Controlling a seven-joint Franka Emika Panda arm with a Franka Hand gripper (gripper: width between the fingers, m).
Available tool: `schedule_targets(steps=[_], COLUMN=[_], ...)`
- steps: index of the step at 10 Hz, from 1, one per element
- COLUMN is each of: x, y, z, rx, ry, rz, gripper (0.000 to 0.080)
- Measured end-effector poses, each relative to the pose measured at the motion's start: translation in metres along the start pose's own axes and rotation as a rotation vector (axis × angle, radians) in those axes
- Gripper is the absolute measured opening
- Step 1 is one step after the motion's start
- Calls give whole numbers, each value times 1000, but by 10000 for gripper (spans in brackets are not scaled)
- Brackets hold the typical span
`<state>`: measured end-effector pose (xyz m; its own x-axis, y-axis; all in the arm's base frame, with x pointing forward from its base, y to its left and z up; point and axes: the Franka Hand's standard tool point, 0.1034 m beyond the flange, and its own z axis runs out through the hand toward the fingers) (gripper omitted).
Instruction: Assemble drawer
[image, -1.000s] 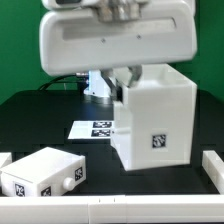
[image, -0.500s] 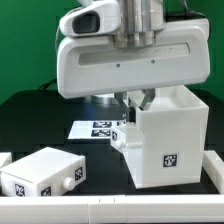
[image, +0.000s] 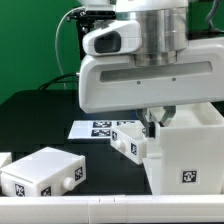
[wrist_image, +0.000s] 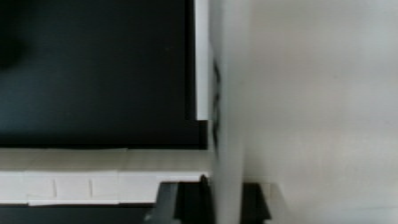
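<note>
Claw (image: 151, 122) hangs under the arm's bulky white head and is clenched on the upper edge of the housing (image: 190, 150). The wrist view shows its two dark fingers (wrist_image: 180, 205) pressed on either side of a thin white wall of the housing (wrist_image: 311, 100). The housing hangs upright above the black tabletop (image: 40, 115) at the exterior view's right. One knobbed tray (image: 128, 143) stands apart from it, farther back on its left. The other tray (image: 42, 172) lies well apart, at the front on the exterior view's left. The marker board (image: 97, 128) lies behind them. My judgement is that the assembly is at an early stage: neither tray is seated, and both have yet to be slid in.
</note>
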<state>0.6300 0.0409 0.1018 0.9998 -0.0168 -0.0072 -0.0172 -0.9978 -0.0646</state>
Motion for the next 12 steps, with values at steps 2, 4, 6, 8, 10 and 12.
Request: schedule_targets(steps=[2, 4, 6, 8, 10, 12], x=[-1, -1, -1, 1, 4, 10], y=[1, 1, 1, 0, 0, 0], z=[2, 2, 3, 3, 3, 3], rx=[-2, -2, -2, -3, -5, -10], ry=[-4, -4, -4, 6, 21, 63], rz=[6, 6, 7, 22, 30, 40], gripper=[35, 35, 35, 35, 35, 35])
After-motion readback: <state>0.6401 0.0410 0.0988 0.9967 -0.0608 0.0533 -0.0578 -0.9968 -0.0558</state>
